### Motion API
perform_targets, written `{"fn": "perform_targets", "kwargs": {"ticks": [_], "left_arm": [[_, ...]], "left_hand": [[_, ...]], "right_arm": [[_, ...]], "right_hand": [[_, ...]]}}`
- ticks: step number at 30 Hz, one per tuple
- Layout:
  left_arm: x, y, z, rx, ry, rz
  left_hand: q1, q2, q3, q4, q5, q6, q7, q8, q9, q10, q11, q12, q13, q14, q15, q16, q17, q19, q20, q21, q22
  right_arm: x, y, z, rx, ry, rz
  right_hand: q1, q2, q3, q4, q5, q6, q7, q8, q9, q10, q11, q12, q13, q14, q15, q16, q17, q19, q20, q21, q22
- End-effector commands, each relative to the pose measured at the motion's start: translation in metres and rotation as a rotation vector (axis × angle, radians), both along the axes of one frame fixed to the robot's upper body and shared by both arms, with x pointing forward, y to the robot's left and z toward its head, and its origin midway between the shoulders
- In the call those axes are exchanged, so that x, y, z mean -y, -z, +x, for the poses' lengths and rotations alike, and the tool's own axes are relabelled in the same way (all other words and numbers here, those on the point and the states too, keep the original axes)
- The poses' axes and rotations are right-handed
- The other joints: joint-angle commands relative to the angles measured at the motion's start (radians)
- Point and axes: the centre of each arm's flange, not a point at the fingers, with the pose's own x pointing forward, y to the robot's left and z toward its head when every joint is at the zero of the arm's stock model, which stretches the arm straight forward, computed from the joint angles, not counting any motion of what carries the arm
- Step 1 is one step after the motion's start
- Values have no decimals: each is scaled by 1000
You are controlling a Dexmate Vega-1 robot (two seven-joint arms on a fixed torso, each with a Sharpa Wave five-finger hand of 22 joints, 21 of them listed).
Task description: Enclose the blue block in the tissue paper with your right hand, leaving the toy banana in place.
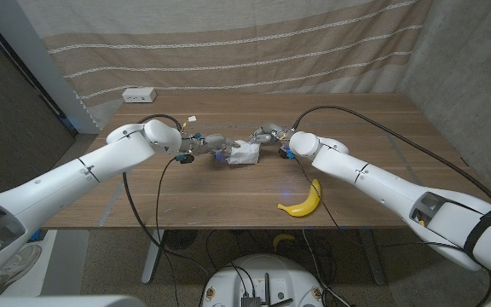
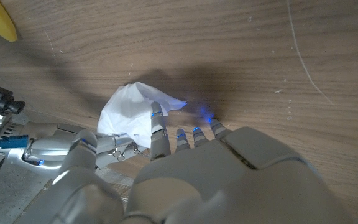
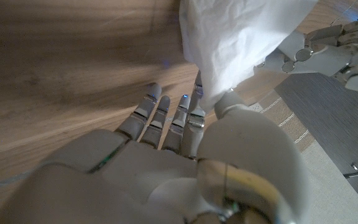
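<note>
On the wooden table (image 1: 228, 192) before a draped curtain, our right hand (image 1: 271, 134) pinches the tissue paper (image 1: 244, 153) mid-table; the blue block stays hidden. Our left hand (image 1: 207, 142) steadies it, fingers touching. We should fold slowly, well apart from the toy banana (image 1: 303, 200).

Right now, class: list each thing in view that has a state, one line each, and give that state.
tissue paper: crumpled, bunched between both hands.
right hand: fingers touching the tissue's edge.
left hand: fingers on the tissue.
toy banana: lying on the table, untouched.
blue block: hidden, cannot tell.
</note>
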Motion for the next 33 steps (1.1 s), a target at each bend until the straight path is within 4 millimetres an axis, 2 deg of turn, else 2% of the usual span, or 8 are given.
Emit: {"fn": "perform_targets", "kwargs": {"ticks": [1, 10, 15, 18, 22, 29, 30, 33], "left_arm": [[-9, -11, -13, 110, -148, 40], [-12, -16, -27, 256, -289, 56], [-18, -11, -33, 403, -272, -53], [-25, -6, -33, 468, -203, -188], [-30, -4, -33, 509, -128, -289], [-32, -5, -32, 509, -73, -347], [-33, -4, -32, 510, -68, -354], [-34, -3, -33, 515, -48, -384]], "left_hand": [[-10, 4, -2, 1, 6, 0, -11, -7, 3, 12, -2, 7, 1, -83, 6, 10, 0, -211, 2, 4, 2], [-2, 32, 5, 2, 8, 20, -19, -8, 5, 66, -5, 18, 1, -16, 1, 16, -2, -155, 3, 18, 1], [11, 72, 22, -8, 7, 53, -11, -10, 5, 148, -28, 31, 1, 93, -22, 23, -3, -55, -17, 39, 0], [9, 86, 27, -10, 5, 28, -34, -26, 5, 196, -43, 36, 2, 162, -40, 27, -3, 18, -23, 55, -1], [8, 95, 31, -10, 5, 4, -45, -34, 6, 200, -41, 31, 2, 204, -47, 33, -3, 49, -23, 61, -1], [7, 104, 35, -7, 5, -21, -53, -41, 6, 193, -47, 24, 3, 212, -46, 28, -2, 54, -20, 59, -1], [6, 105, 35, -6, 5, -24, -53, -41, 6, 193, -47, 24, 3, 212, -46, 28, -2, 54, -20, 59, -1], [3, 109, 36, -3, 5, -36, -61, -44, 6, 191, -47, 21, 3, 214, -45, 25, -1, 54, -18, 57, 0]], "right_arm": [[-1, 11, 0, 129, 14, -89], [-1, 15, 0, 173, 24, -150], [-1, 19, 1, 195, 18, -178], [-1, 21, 0, 217, 18, -183], [0, 22, -1, 239, 14, -182], [2, 22, -4, 306, 20, -171], [2, 22, -5, 315, 22, -173], [3, 22, -5, 327, 21, -173]], "right_hand": [[-6, -8, -4, -3, -9, 7, -8, -4, -3, 16, -6, 7, 2, 14, -97, 8, 2, 15, 1, 9, 2], [-1, -15, -6, -8, -16, 19, -11, -8, -15, 29, -13, 9, 1, 25, -107, 10, -3, 23, -5, 15, 1], [0, -17, -6, -9, -19, 23, -14, -10, -20, 34, -15, 10, 0, 28, -107, 9, -6, 26, -6, 17, 1], [1, -18, -5, -9, -20, 22, -15, -13, -23, 37, -14, 10, 0, 32, -108, 9, -8, 27, -7, 18, 1], [3, -27, -2, -13, -22, 20, -32, -19, -30, 37, -14, 8, -1, 38, -107, 4, -16, 31, -4, 20, 0], [13, -72, -12, -18, -34, -131, -83, -104, -68, -43, -10, -34, -7, 34, -96, -7, -25, 35, 8, 24, -3], [18, -75, -11, -16, -37, -177, -106, -129, -78, -55, -11, -40, -8, 27, -95, -11, -25, 35, 8, 24, -4], [26, -97, -13, -16, -44, -282, -137, -184, -100, -96, -16, -60, -10, 19, -88, -21, -29, 33, 10, 23, -5]]}}
